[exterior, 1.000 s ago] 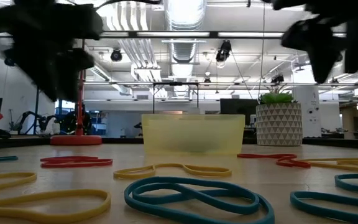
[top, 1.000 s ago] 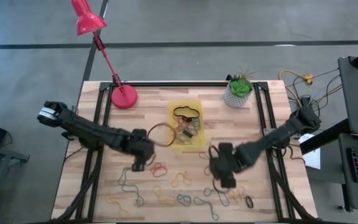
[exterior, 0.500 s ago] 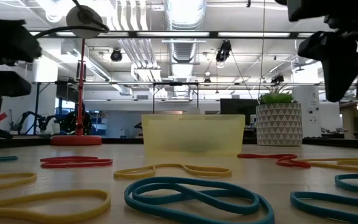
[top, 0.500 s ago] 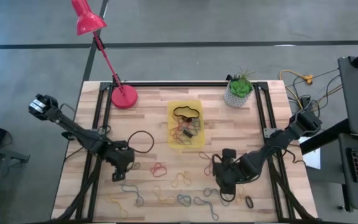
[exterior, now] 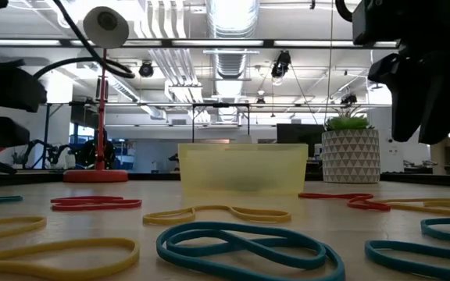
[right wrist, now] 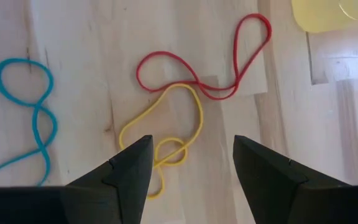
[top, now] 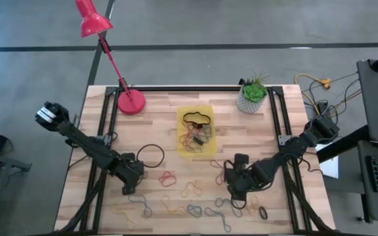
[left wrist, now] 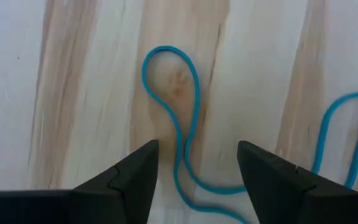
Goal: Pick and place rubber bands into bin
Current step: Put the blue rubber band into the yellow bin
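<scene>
Many rubber bands in red, yellow, blue and tan lie flat on the wood toward the table's near edge; several more lie in the yellow bin. My left gripper is open above a blue band, whose narrow loop lies between the two fingers without touching them. My right gripper is open above a twisted yellow band, with a red band just beyond it and a corner of the bin in its wrist view.
A red desk lamp stands at the far left of the table and a white plant pot at the far right. The bin sits mid-table. Blue and yellow bands lie nearest the low camera.
My left gripper has swung from beside the bin toward the table's left and near edge, and now hangs over the blue band. My right gripper has moved a little toward the near edge and come down. No band has moved.
</scene>
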Available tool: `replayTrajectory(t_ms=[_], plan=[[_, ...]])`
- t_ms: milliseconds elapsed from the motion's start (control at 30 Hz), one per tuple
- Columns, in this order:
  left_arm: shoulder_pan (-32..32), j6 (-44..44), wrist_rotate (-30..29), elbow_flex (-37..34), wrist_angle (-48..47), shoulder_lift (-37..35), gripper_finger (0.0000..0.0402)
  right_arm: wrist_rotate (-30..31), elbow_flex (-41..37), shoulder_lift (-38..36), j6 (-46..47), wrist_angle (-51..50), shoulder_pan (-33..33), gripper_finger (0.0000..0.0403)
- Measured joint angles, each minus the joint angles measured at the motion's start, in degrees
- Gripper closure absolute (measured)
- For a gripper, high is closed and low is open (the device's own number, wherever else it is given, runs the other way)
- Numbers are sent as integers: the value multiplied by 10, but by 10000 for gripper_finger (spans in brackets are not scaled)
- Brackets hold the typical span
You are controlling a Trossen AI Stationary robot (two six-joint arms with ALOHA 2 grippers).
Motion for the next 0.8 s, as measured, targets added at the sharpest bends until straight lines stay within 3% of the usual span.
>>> replayTrajectory(t_ms=[400,600,800], plan=[[-5,-3,-70,3,16,87,357,0,-6,0,0,-1,-1,193],[-3,-1,-116,4,26,91,396,0,-13,0,0,-1,-1,193],[13,25,-144,29,-5,72,401,-1,-23,0,0,-2,-1,193]])
